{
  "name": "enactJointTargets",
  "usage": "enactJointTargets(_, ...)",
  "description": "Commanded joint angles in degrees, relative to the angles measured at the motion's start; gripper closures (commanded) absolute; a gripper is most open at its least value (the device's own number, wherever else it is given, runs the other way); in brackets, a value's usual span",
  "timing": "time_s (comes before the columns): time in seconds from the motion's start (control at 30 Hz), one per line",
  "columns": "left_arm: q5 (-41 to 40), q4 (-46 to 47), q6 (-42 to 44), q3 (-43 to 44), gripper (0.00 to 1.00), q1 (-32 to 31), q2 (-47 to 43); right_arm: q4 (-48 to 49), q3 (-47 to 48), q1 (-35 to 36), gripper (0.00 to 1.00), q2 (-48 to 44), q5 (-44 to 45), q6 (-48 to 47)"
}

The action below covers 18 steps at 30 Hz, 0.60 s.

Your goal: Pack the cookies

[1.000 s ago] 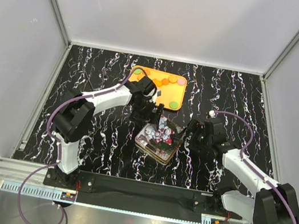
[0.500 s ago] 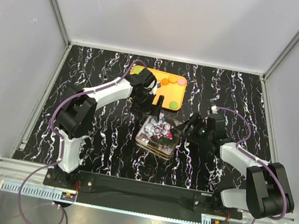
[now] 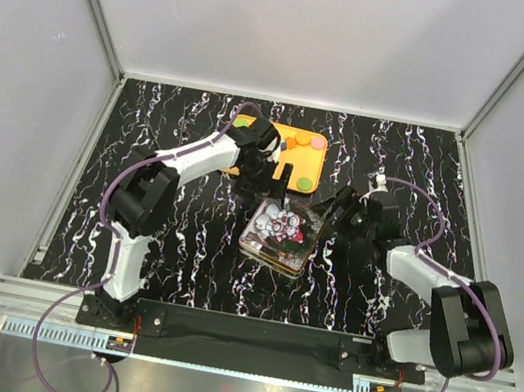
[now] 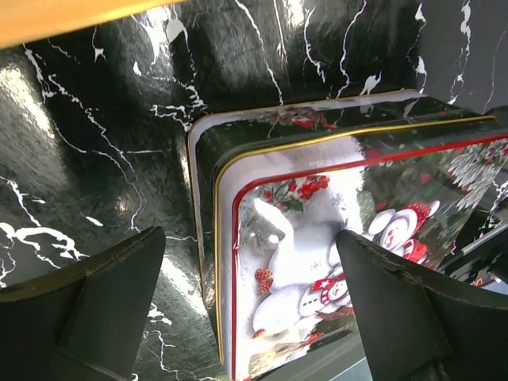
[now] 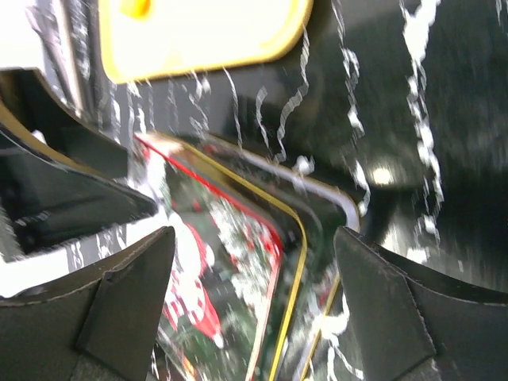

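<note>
Several cookies, orange, pink and green discs, lie on the orange tray; one orange cookie shows at the top of the right wrist view. In front of the tray sits the tin with its snowman lid on top, a pale rim showing past the lid's far edge. My left gripper is open above the tin's far left corner. My right gripper is open, its fingers either side of the tin's far right corner. Neither holds anything.
The tray's edge lies just beyond both grippers. Black marbled tabletop surrounds the tin. White walls enclose the table on three sides, and the two arm bases stand at the near edge.
My left gripper has drawn back from the tin toward the tray. The right gripper has moved along the tin's right side toward its far corner. The tin sits slightly farther back.
</note>
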Motion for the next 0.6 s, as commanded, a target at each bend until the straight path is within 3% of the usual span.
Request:
enactJointTargets(0.0, -0.6, 0.3, -0.3, 3.0, 0.03, 0.0, 1.0, 6.9, 2.9, -1.6, 0.12, 3.3, -1.2, -1.0)
enactJointTargets(0.23, -0.6, 0.5, -0.7, 3.6, 0.03, -0.1, 1.8, 15.6, 1.9, -2.4, 0.17, 11.2, -5.5, 2.2)
enactJointTargets(0.57, -2.0, 1.2, -2.1, 3.6, 0.03, -1.5, 1.7, 26.4, -6.5, -0.5, 0.23, 14.8, -5.6, 8.8)
